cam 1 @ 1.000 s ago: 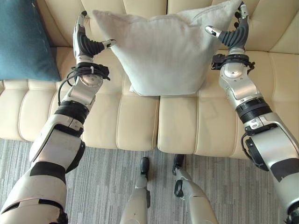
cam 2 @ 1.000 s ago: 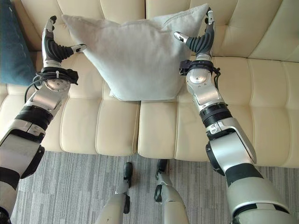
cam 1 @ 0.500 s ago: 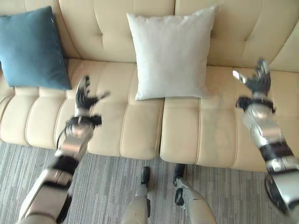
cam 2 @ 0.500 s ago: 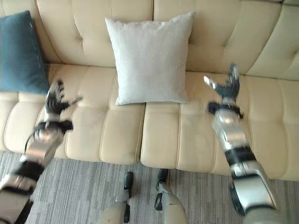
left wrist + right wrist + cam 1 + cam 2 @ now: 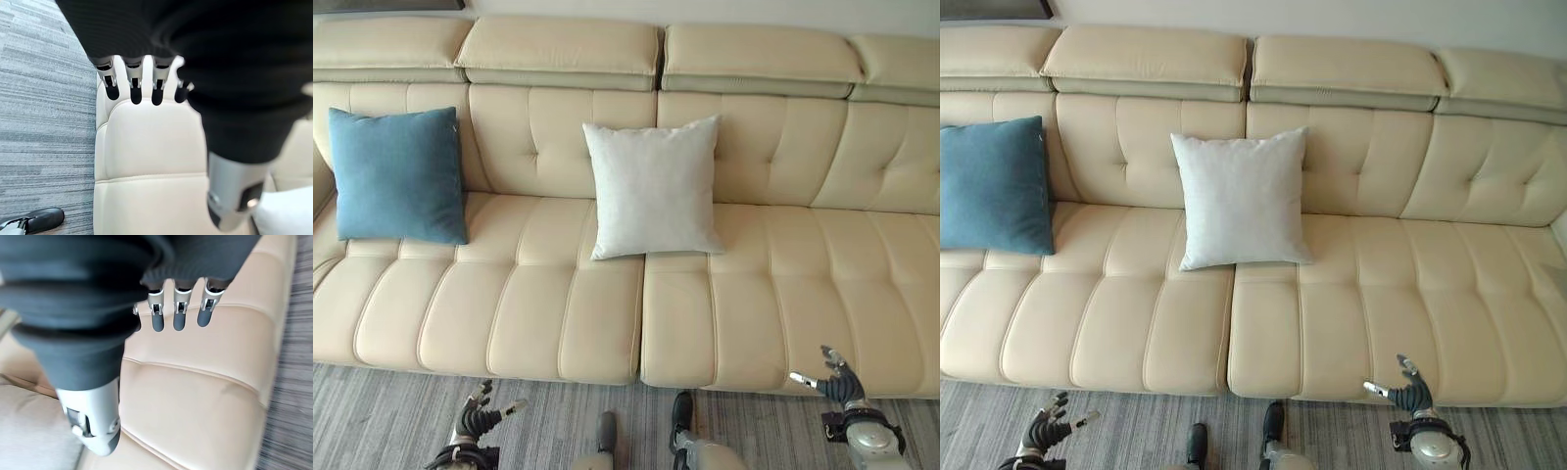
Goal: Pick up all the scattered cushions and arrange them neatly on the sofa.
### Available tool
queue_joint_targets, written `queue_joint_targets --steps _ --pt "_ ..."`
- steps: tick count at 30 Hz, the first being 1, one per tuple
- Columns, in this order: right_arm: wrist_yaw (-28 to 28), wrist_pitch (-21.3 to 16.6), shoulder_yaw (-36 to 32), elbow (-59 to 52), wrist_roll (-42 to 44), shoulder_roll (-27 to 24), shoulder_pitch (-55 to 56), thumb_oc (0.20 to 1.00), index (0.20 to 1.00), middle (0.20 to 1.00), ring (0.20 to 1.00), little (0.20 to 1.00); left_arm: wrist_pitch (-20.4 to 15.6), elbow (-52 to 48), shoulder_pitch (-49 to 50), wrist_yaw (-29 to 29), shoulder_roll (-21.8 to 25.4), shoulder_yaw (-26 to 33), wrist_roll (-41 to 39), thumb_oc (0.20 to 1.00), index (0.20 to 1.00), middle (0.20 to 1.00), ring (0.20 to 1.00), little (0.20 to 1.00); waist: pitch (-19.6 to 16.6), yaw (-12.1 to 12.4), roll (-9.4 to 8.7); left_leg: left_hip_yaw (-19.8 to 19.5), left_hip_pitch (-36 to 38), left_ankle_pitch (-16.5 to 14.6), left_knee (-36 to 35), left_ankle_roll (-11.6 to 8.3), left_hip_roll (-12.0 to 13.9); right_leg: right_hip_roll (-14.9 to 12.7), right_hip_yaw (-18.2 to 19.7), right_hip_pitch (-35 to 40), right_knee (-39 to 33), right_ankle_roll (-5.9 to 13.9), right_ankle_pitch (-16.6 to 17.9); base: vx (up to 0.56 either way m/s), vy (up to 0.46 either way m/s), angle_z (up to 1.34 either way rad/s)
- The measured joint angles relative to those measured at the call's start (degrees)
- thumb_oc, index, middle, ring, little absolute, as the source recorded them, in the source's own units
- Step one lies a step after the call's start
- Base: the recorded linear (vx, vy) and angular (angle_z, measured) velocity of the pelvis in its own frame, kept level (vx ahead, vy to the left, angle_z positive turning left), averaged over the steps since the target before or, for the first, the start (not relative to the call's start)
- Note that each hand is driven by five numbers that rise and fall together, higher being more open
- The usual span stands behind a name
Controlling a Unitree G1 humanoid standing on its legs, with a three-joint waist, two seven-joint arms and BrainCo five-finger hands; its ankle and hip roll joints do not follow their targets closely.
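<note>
Cut off at the bottom edge: both arms, just the hands showing. Cream leather sofa across the whole frame, grey striped carpet along the bottom. White cushion upright at centre against the backrest – blue cushion upright at upper left. Left hand at lower left, right hand at lower right – fingers spread straight, holding nothing, touching nothing.

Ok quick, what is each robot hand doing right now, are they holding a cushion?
Left robot hand: open, fingers spread, holding nothing, low over the floor.
Right robot hand: open, holding nothing, by the sofa's front edge.
</note>
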Motion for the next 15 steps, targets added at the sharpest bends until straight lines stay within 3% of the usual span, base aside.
queue_joint_targets --steps 1,3,6,7,8,9,10,11,12,14,15 --pt "0.3 -0.1 0.6 1.8 -0.1 0.3 -0.1 1.0 1.0 1.0 1.0 1.0 0.0 1.3 0.0 -0.3 -0.3 0.0 0.1 1.0 1.0 1.0 1.0 1.0 -0.2 0.0 -0.34 0.5 -0.2 -0.3 1.4 0.86 -0.5 -0.5 1.0 -0.1 0.3 -0.44 1.1 -0.15 0.1 -0.41" --pt "1.0 0.2 2.0 2.4 -0.1 0.1 0.2 1.0 1.0 1.0 1.0 1.0 0.3 2.5 0.0 -0.8 -0.7 -0.2 0.1 1.0 1.0 1.0 1.0 1.0 -0.5 -0.2 -0.41 2.0 0.0 -1.0 1.8 1.17 -1.2 -1.3 2.4 -0.1 -0.3 1.04 1.3 -0.25 0.123 -0.36" --pt "1.0 0.2 2.3 4.8 -0.1 0.7 -1.1 1.0 1.0 1.0 1.0 1.0 0.5 4.5 -3.5 -0.5 -1.1 -0.1 0.1 1.0 1.0 1.0 1.0 1.0 -0.3 -0.3 -0.89 4.7 -1.2 0.2 2.8 3.63 -3.7 -3.3 4.8 -2.1 0.8 4.08 4.5 -0.39 0.058 -0.31" --pt "0.7 0.4 2.3 5.4 0.0 0.6 -2.2 1.0 1.0 1.0 1.0 1.0 0.5 5.1 -5.4 0.1 -1.6 -0.1 0.1 1.0 1.0 1.0 1.0 1.0 0.4 -0.3 -0.02 4.7 -2.7 -0.2 4.3 4.84 -2.8 -3.7 4.7 -3.6 2.2 6.68 5.5 -0.27 0.031 -0.16" --pt "0.7 0.4 3.5 5.7 0.0 1.0 -3.4 1.0 1.0 1.0 1.0 1.0 0.4 5.0 -7.3 0.3 -1.7 -0.1 0.1 1.0 1.0 1.0 1.0 1.0 1.4 -0.5 0.88 4.9 -3.5 1.6 4.3 6.1 -2.4 -4.2 3.3 -5.0 6.9 8.67 2.0 -0.4 -0.009 0.02" --pt "0.6 0.4 4.3 5.7 0.1 1.2 -3.6 1.0 1.0 1.0 1.0 1.0 0.4 4.5 -8.1 0.7 -2.0 -0.1 0.0 1.0 1.0 1.0 1.0 1.0 1.2 -0.5 1.59 4.7 -4.6 2.0 4.8 6.74 -1.6 -4.0 2.6 -6.5 13.2 7.67 -1.8 -0.25 -0.03 -0.01" --pt "0.7 0.5 5.7 5.7 0.1 1.5 -4.5 1.0 1.0 1.0 1.0 1.0 0.2 4.1 -9.2 0.8 -2.0 -0.4 0.1 1.0 1.0 1.0 1.0 1.0 1.7 0.5 2.48 4.8 -4.8 3.5 4.9 7.0 -0.2 -3.6 2.4 -7.6 25.4 6.47 -7.3 -0.22 -0.217 -0.09" --pt "0.6 0.4 7.0 5.5 0.1 1.9 -5.2 1.0 1.0 1.0 1.0 1.0 0.0 3.6 -9.2 1.5 -2.1 -0.7 0.0 1.0 1.0 1.0 1.0 1.0 1.6 1.8 3.68 4.7 -5.0 4.3 4.7 6.71 1.0 -3.7 2.4 -5.7 39.0 6.69 -13.7 -0.1 -0.177 -0.14" --pt "0.4 0.2 7.0 4.5 0.1 2.3 -5.5 1.0 1.0 1.0 1.0 1.0 -0.1 2.6 -8.0 2.2 -2.2 -0.7 0.0 1.0 1.0 1.0 1.0 1.0 1.2 2.7 3.61 4.5 -5.1 5.1 4.1 5.76 1.0 -3.7 2.0 -1.4 36.0 6.04 -15.9 -0.17 -0.292 -0.17" --pt "-0.1 -0.2 6.5 4.1 0.2 3.9 -6.7 1.0 1.0 1.0 1.0 1.0 -0.1 2.5 -7.5 3.1 -1.9 -0.4 0.0 1.0 1.0 1.0 1.0 1.0 0.5 3.5 1.08 4.4 -7.1 5.2 3.4 3.85 -0.3 -2.9 2.0 7.6 17.6 4.42 -20.8 -0.1 -0.15 -0.03" --pt "-0.4 -0.4 5.7 4.1 1.0 3.7 -7.6 1.0 1.0 1.0 1.0 1.0 0.3 3.9 -8.2 3.7 -3.6 -0.4 0.0 1.0 1.0 1.0 1.0 1.0 1.1 3.2 2.74 2.8 -8.1 5.8 3.2 1.69 0.9 -0.1 2.2 10.2 10.8 1.67 -19.2 -0.16 -0.147 0.35"
